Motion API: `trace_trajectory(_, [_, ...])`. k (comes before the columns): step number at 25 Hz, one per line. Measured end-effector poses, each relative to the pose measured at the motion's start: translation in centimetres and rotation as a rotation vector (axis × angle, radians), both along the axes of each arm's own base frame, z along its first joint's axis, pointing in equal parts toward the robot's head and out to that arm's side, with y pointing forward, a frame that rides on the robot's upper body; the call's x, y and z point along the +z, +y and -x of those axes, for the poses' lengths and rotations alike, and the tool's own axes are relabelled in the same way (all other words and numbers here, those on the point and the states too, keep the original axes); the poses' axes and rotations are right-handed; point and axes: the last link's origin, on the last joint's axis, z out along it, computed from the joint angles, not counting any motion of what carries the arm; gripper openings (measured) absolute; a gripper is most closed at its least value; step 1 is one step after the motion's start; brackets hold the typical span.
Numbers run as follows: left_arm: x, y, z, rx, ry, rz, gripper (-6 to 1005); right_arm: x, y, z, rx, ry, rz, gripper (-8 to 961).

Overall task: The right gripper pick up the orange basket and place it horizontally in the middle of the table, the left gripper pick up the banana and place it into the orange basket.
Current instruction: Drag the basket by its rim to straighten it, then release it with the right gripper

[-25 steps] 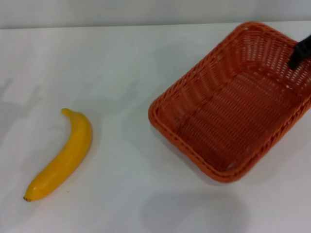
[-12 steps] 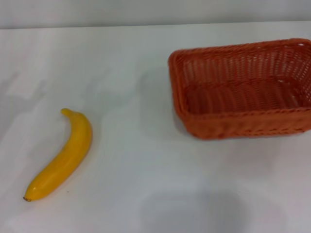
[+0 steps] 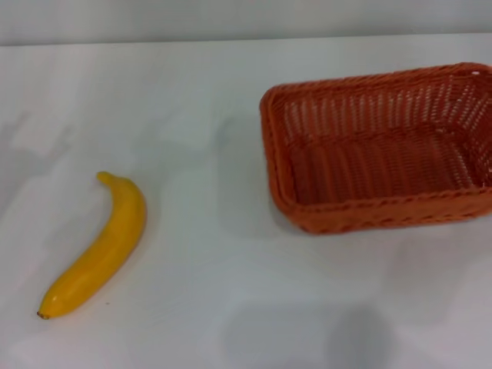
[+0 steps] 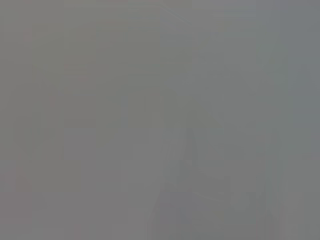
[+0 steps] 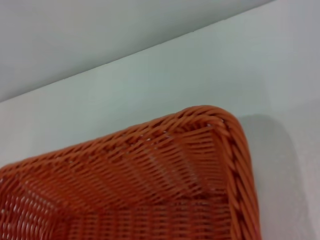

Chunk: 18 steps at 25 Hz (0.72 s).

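The orange basket (image 3: pixel 377 146) lies lengthwise across the right half of the white table (image 3: pixel 215 92) in the head view, its right end cut off by the picture's edge. The right wrist view shows one braided corner of the orange basket (image 5: pixel 165 170) from close by, with bare table behind it. The yellow banana (image 3: pixel 100 246) lies at the front left of the table, stem end toward the back. Neither gripper shows in any view. The left wrist view is a plain grey blank.
A pale wall (image 3: pixel 231 19) runs behind the table's far edge. Open tabletop stretches between the banana and the basket.
The basket has turned from a diagonal lie to lengthwise across the table, then shifted slightly left. The right gripper's black finger, seen at the basket's right end a second ago, has left the head view.
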Motion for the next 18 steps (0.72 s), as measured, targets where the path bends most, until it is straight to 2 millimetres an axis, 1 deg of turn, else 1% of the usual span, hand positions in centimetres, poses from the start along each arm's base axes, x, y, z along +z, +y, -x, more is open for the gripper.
trace_trajectory(4, [-0.1,-0.5,0.1,0.002,-0.007,0.001,884,-0.8,0.2,0.6,0.063,-0.004,0.026,182])
trace_trajectory(10, [-0.2,-1.3,0.3,-0.002,-0.024,-0.002,884,-1.6,0.4,1.2,0.096,-0.004,0.054,193])
trace_trajectory(15, [-0.2,-1.8,0.5,0.005,-0.035,-0.001,884,-1.7,0.5,1.3,0.114,0.004,0.07,202])
trace_trajectory(18, [-0.2,-1.8,0.6,0.009,-0.044,0.006,884,-1.9,0.4,1.5,0.125,0.015,0.086,250])
